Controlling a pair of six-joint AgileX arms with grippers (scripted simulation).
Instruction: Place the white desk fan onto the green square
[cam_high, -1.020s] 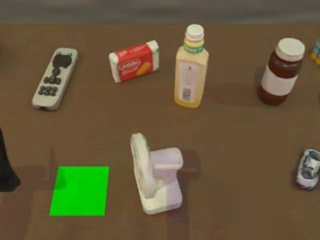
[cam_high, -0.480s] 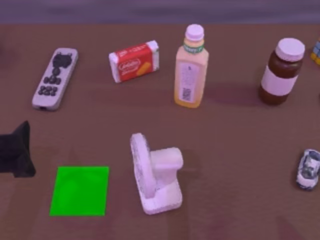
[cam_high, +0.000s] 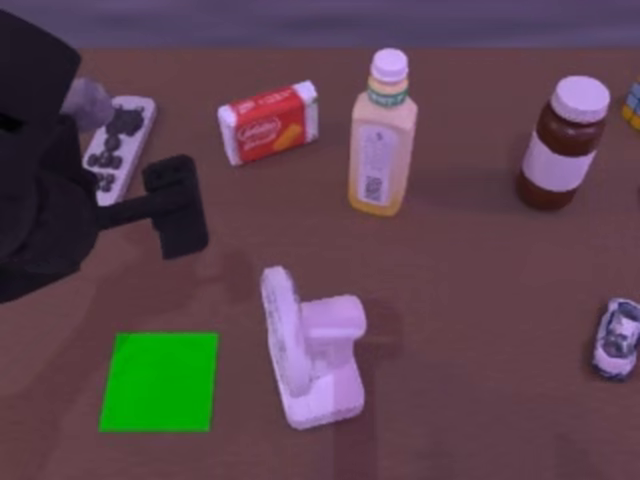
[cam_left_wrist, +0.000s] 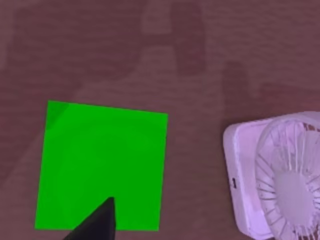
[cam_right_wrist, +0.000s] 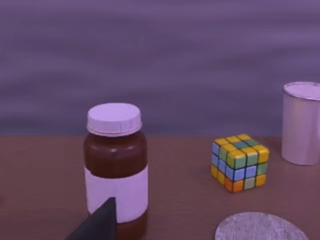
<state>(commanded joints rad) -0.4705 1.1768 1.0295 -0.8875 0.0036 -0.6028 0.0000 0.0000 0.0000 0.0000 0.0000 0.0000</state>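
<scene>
The left gripper (cam_high: 175, 205) hovers at far left, jaw state unclear, above the remote (cam_high: 118, 145); white desk fan (cam_high: 310, 350) stands right of the green square (cam_high: 160, 382).

One fan (cam_high: 308, 350), one remote (cam_high: 118, 145), two bottles (cam_high: 381, 135), one cube (cam_right_wrist: 239, 162).

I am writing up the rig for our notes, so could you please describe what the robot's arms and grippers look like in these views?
The left arm is matte black and bulky, with one pale grey patch near its top; its left gripper is a blocky black head on a thin bar. No cables or markings show. Each wrist view shows only a black, pointed fingertip, as with the right gripper.
</scene>
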